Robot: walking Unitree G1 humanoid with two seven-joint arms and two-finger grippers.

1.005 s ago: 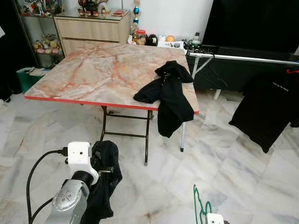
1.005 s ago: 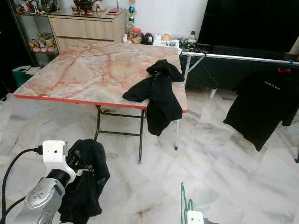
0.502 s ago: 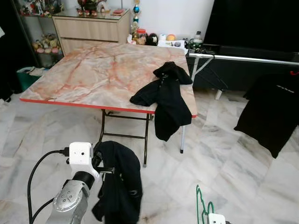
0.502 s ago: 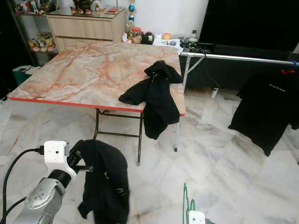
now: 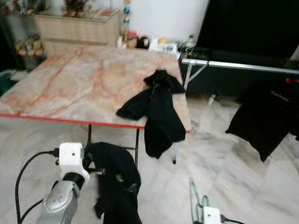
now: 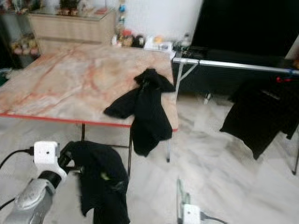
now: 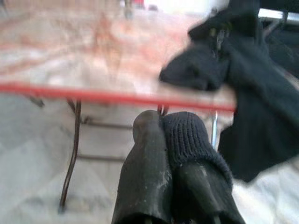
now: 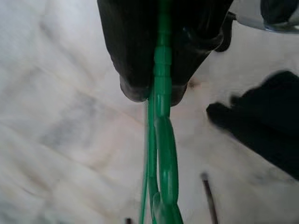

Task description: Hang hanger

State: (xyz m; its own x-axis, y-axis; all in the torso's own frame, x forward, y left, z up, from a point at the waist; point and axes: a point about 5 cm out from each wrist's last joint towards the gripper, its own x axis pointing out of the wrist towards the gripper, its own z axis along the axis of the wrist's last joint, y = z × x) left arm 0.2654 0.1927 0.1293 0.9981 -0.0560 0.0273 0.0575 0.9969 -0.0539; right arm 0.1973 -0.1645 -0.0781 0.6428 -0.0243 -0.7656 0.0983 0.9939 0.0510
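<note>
White marble floor tiles with soft grey streaks spread out in front of you. At 12 o'clock stands a folding table with a smooth pink marble-look top, a thin red edge and thin dark metal legs. A soft black garment lies crumpled on its corner at 1 o'clock, and part of it droops over the edge. Behind the table, you can see a pale wooden cabinet with small things on top, too blurry to name.

At 2 o'clock a shiny silver clothes rail runs across in front of a big black screen. A black T-shirt hangs from the rail on a red hanger.

Your left gripper is low at 7 o'clock. Its two black fingers are pressed tight together on a black knitted cloth, which hangs down limp toward the floor. In the left wrist view, you see the ribbed knit wrapped over one finger.

Your right gripper is low at 5 o'clock, by its white camera box. Its fingers are clamped on the green hanger, a thin smooth plastic one with a curved loop. In the head views the hanger pokes up just above the box.
</note>
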